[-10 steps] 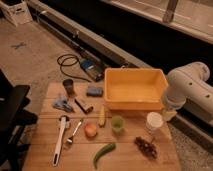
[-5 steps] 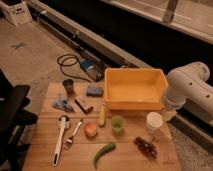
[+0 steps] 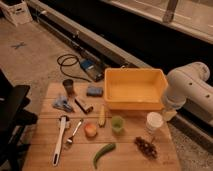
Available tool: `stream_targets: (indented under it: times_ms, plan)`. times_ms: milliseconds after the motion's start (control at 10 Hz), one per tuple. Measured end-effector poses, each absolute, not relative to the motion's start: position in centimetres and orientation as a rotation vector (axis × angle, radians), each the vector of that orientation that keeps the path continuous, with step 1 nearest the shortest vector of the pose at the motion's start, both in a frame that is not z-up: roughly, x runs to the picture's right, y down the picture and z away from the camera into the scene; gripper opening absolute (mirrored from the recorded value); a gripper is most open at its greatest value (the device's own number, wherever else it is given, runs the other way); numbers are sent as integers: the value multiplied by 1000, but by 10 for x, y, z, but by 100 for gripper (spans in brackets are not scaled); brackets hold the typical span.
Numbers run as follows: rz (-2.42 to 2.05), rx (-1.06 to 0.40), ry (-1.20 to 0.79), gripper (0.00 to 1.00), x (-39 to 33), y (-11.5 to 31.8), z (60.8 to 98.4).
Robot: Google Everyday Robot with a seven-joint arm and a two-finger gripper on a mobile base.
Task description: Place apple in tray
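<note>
The apple (image 3: 90,130), small and orange-red with a paler top, sits on the wooden table (image 3: 45,160) near its front middle. The small green cup (image 3: 117,124) stands just right of it and a long yellow fruit (image 3: 102,116) lies just behind it. The yellow tray (image 3: 133,104) stands at the back right of the table and looks empty. My white arm (image 3: 186,91) hangs at the tray's right side, well away from the apple. My gripper is visible at the arm's far end.
A white cup (image 3: 154,121) stands right of the green cup, with a dark grape-like bunch (image 3: 145,147) and a green pepper (image 3: 103,154) in front. A white spatula (image 3: 60,140), fork (image 3: 74,134), blue sponge (image 3: 94,91) and dark cup (image 3: 68,86) lie left. A black chair (image 3: 12,115) stands beside the table.
</note>
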State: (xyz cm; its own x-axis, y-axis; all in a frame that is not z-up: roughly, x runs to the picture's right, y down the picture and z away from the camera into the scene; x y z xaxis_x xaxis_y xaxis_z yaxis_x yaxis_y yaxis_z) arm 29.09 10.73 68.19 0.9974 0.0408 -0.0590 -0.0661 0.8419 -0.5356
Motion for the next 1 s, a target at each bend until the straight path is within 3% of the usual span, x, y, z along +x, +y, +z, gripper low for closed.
stream_targets:
  times_ms: [500, 1000]
  plan:
    - [29, -563, 41, 65, 290, 107, 683]
    - [-222, -547, -39, 65, 204, 100, 701]
